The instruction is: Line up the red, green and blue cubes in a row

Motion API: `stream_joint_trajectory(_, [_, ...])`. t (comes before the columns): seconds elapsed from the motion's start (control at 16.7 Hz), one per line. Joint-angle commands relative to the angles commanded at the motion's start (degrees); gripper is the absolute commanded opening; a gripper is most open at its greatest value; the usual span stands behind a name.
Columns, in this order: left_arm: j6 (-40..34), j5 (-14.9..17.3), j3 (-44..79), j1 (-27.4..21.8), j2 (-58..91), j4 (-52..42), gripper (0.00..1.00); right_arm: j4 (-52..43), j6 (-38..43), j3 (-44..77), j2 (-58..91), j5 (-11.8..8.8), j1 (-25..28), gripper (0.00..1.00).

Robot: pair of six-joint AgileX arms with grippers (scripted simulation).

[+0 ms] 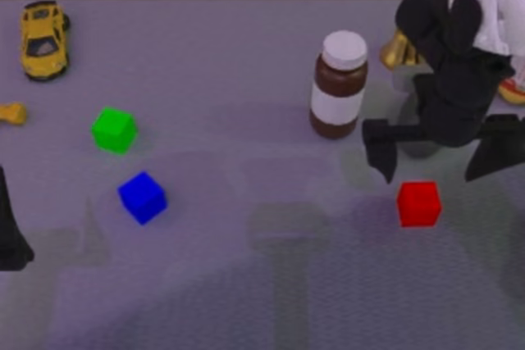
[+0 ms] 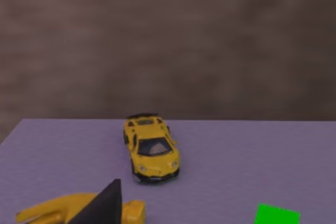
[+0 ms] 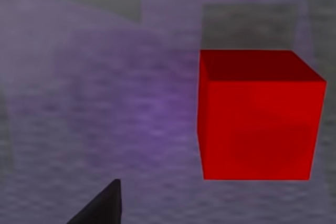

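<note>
The right end effector (image 1: 435, 157) hangs over the right side of the surface (image 1: 271, 284), its two dark fingers spread apart with nothing between them. From above, the red cube (image 1: 419, 203) sits on the surface just in front of those fingers, apart from them, its edges nearly square to the table edge. The arm above it hides part of a gold object (image 1: 400, 51) and a red and white thing at the right border, neither of which I can make out. A brown jar with a white lid (image 1: 339, 84) stands upright just to the left of the arm. Far to the left, the green cube (image 1: 113, 129) and the blue cube (image 1: 142, 197) lie near each other but not touching, the blue one turned at an angle. A yellow toy car (image 1: 43, 38) is parked at the far left corner, and a small yellow piece (image 1: 12, 113) is cut off at the left border. The left end effector (image 1: 10, 231) is mostly out of frame at the left edge; I cannot tell how its fingers stand.

The left wrist view shows the car nose-on, a dark fingertip (image 2: 102, 205), a yellow object partly behind it, and a sliver of the green cube.

The right wrist view is filled by the red cube on the surface, one dark fingertip (image 3: 102, 205) beside it, not touching.
</note>
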Motion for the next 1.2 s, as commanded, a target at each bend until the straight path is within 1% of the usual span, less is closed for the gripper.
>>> stream_joint_trajectory(0.18, [0.00, 0.00, 0.00, 0.00, 0.00, 0.00, 1.00, 3.97, -0.04, -2.19, 2.02, 0.03, 0.16, 1.00])
stream_joint_trajectory(0.48, [0.00, 0.00, 0.00, 0.00, 0.00, 0.00, 1.00, 15.68, 0.21, -7.76, 7.61, 0.07, 0.31, 1.00])
stream_joint_trajectory(0.6, [0.00, 0.00, 0.00, 0.00, 0.00, 0.00, 1.00, 17.37, 0.28, -8.72, 8.70, 0.08, 0.36, 1.00])
stream_joint_trajectory(0.78, [0.00, 0.00, 0.00, 0.00, 0.00, 0.00, 1.00, 17.42, 0.28, -8.75, 8.74, 0.08, 0.36, 1.00])
stream_joint_trajectory(1.2, [0.00, 0.00, 0.00, 0.00, 0.00, 0.00, 1.00, 17.42, 0.28, -8.75, 8.74, 0.08, 0.36, 0.47])
